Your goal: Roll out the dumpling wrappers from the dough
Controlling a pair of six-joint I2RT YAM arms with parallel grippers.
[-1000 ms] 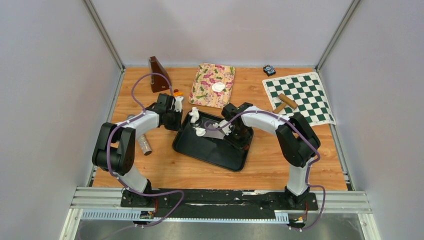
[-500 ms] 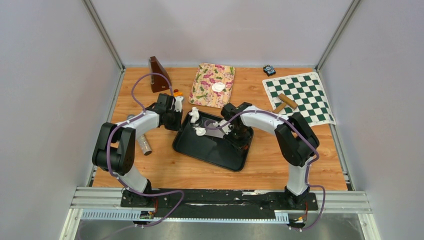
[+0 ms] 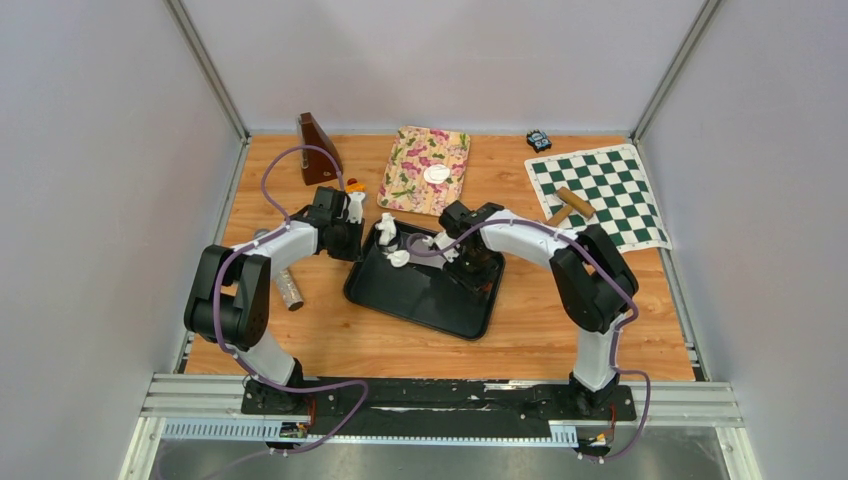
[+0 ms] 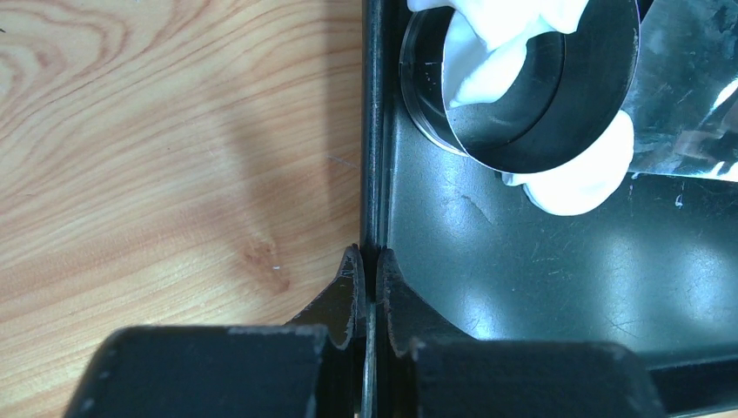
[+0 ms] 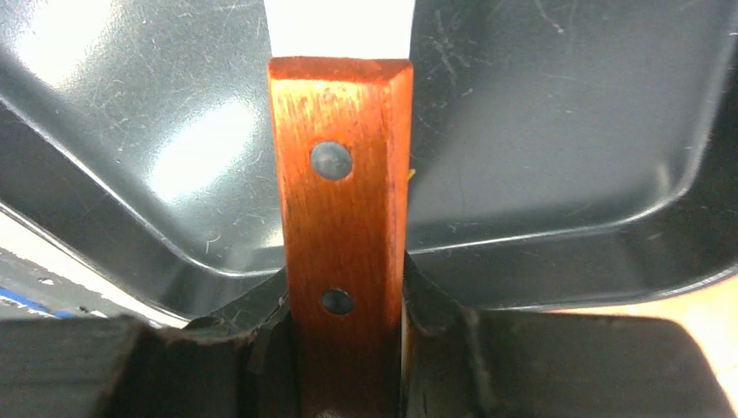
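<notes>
Left gripper [image 4: 366,272] pinching tray [image 4: 522,287] rim | right gripper [image 5: 346,292] clamping wooden handle [image 5: 342,209] | wood table [image 3: 600,335], grey walls [image 3: 450,60]

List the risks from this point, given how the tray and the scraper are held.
1. The left claw pinches only the thin rim of the tray. A push from the scraper might make it slip or tip the tray.
2. The dough sits in and around the ring cutter. The right claw could drive the scraper into the ring, dragging it and tearing the dough.
</notes>
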